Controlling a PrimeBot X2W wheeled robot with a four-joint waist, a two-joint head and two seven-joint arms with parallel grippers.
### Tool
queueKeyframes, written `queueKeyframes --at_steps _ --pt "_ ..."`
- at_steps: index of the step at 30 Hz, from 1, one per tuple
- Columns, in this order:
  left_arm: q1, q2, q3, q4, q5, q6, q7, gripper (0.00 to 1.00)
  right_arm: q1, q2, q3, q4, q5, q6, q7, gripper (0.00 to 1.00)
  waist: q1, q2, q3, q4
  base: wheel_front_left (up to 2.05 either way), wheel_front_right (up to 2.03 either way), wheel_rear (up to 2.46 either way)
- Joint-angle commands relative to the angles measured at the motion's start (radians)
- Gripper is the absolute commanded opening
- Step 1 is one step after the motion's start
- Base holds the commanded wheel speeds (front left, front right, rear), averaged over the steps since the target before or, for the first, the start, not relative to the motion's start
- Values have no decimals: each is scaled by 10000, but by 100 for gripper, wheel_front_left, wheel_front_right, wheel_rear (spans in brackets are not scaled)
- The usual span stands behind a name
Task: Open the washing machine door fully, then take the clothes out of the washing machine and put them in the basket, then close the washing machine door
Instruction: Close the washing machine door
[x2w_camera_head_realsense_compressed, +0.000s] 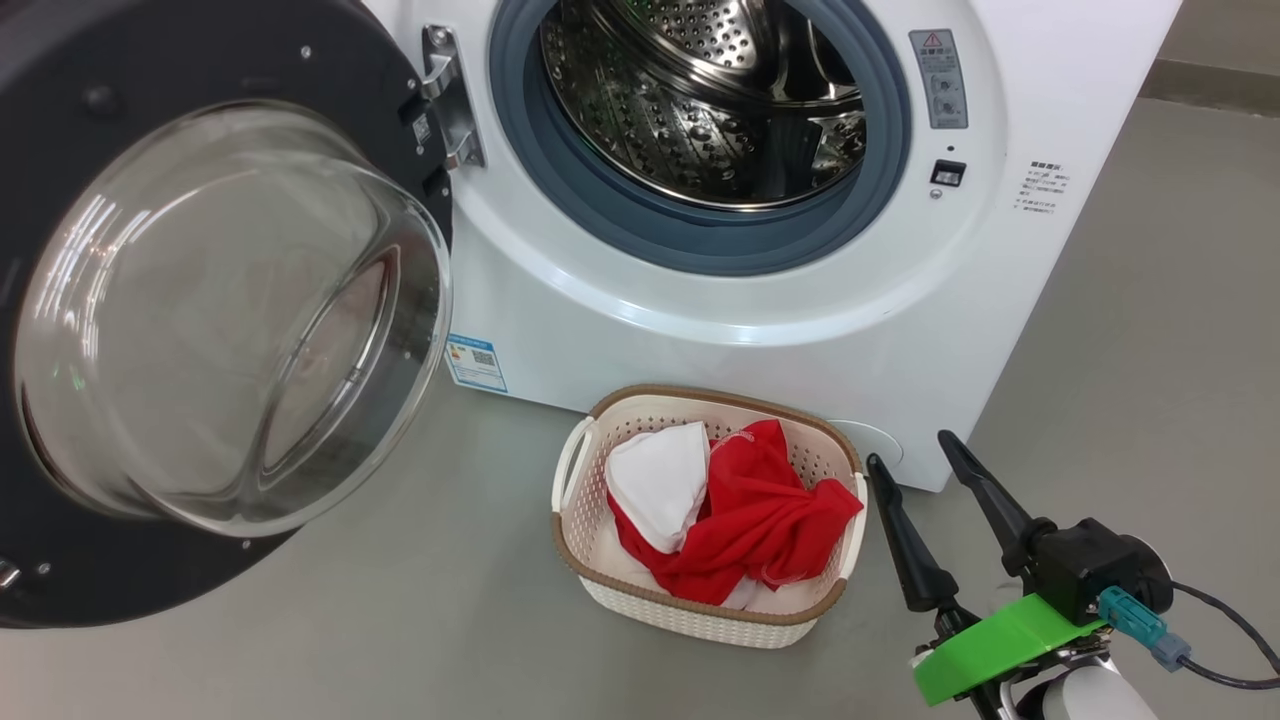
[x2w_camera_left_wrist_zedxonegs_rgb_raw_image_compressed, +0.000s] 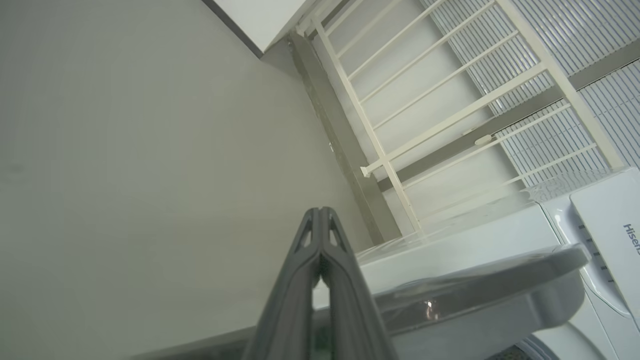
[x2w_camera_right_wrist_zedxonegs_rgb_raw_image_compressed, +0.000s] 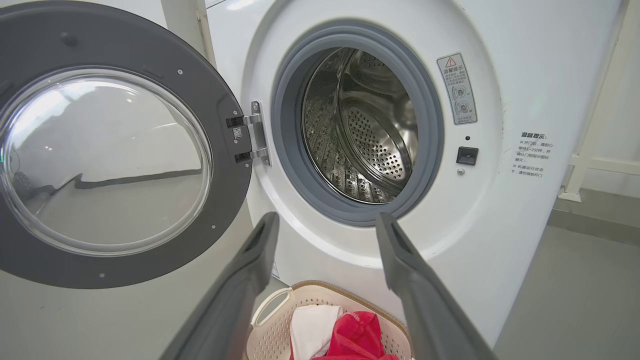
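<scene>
Closing the washing machine door (x2w_camera_head_realsense_compressed: 210, 320) looks like the step in hand. The drum (x2w_camera_head_realsense_compressed: 700, 100) seems bare, and the clothes (x2w_camera_head_realsense_compressed: 760, 520), red with a white piece, lie heaped in the basket (x2w_camera_head_realsense_compressed: 700, 395) just before the washing machine (x2w_camera_head_realsense_compressed: 760, 330).

The door stands wide, hinged at the opening's left. The right tool (x2w_camera_head_realsense_compressed: 910, 450) hangs beside the basket, fingers spread wide and empty. The left tool (x2w_camera_left_wrist_zedxonegs_rgb_raw_image_compressed: 319, 212) is pressed shut on nothing, down beside the open door.

I'd push the black rim far from the hinge, not the glass, until the latch catches.

The floor (x2w_camera_head_realsense_compressed: 1150, 350) is smooth and grey, and a white railing (x2w_camera_left_wrist_zedxonegs_rgb_raw_image_compressed: 400, 100) stands behind.
</scene>
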Motion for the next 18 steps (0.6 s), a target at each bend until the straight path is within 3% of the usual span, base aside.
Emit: queueKeyframes --at_steps 1,11,18 --pt "-194 699 24 -57 -231 -259 470 0 -143 19 246 -216 -56 73 -63 100 0 0 -25 -41 0 0 0" --pt "476 542 0 -57 -959 -1047 2444 0 32 19 258 -259 39 73 -63 100 0 0 -190 -175 0 0 0" --pt "1076 158 49 -653 -1330 -1239 3097 0 71 19 291 -277 97 73 -63 100 0 0 -223 -140 0 0 0"
